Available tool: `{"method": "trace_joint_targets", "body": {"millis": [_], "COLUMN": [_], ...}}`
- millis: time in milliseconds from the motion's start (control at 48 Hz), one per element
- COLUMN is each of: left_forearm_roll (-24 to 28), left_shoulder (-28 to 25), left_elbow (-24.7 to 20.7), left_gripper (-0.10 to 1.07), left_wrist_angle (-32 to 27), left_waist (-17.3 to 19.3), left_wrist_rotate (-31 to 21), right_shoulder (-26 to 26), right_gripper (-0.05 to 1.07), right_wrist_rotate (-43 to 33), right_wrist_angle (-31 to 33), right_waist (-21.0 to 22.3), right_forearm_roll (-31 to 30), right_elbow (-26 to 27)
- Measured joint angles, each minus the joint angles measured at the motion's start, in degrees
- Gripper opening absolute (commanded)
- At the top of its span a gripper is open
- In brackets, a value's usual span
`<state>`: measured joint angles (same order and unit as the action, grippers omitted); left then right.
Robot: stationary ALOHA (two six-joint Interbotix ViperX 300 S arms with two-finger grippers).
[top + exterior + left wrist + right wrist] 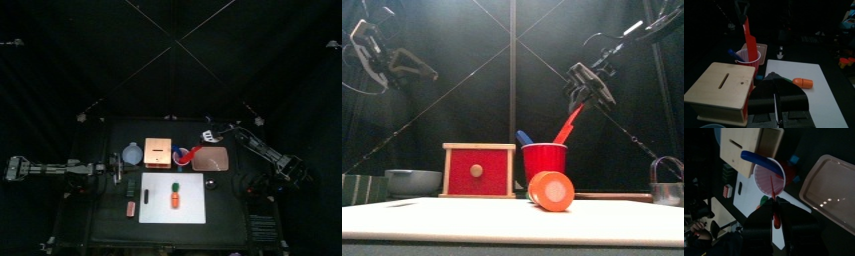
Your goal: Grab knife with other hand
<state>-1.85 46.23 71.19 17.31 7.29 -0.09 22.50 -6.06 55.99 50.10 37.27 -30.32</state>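
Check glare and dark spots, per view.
Top view: white board bright, table near black. Front view: light streaks on curtains, carrot lit. Right wrist view: glare patches on tray. Left wrist view: box lit, foreground dark.

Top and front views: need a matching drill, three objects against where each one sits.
Things:
1. carrot
2. red utensil
3. wooden box

Places:
A. standing in the red cup
B. lying on the white board
C. beside the grey bowl

Pairs: 1-B, 2-A, 3-C
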Motion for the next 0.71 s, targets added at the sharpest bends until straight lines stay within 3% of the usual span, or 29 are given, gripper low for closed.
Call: {"method": "trace_joint_targets", "body": {"millis": [188, 312, 500, 708], "left_forearm_roll": [0.0, 0.1, 0.8, 1.8], "left_shoulder": [0.0, 0.0, -0.2, -2.5], "left_elbow": [0.0, 0.0, -0.2, -2.2], "left_gripper": [0.00, 0.00, 0.00, 0.02], "left_wrist_angle": [0.0, 0.0, 0.1, 0.1], "left_waist": [0.3, 0.4, 0.9, 1.1], "left_wrist_rotate": [0.2, 0.3, 0.3, 0.3], "right_shoulder": [8.4, 14.2, 20.9, 22.7], "right_gripper": [0.44, 0.44, 0.44, 0.44], "right_wrist_rotate": [1.4, 5.1, 9.5, 9.8], "right_wrist_angle": [-3.2, -9.8, -22.3, -38.8], "right_waist": [0.6, -1.6, -10.5, -23.4], "right_forearm_roll": [0.0, 0.6, 1.5, -3.8], "right_elbow": [-4.2, -7.8, -14.6, -20.9]}}
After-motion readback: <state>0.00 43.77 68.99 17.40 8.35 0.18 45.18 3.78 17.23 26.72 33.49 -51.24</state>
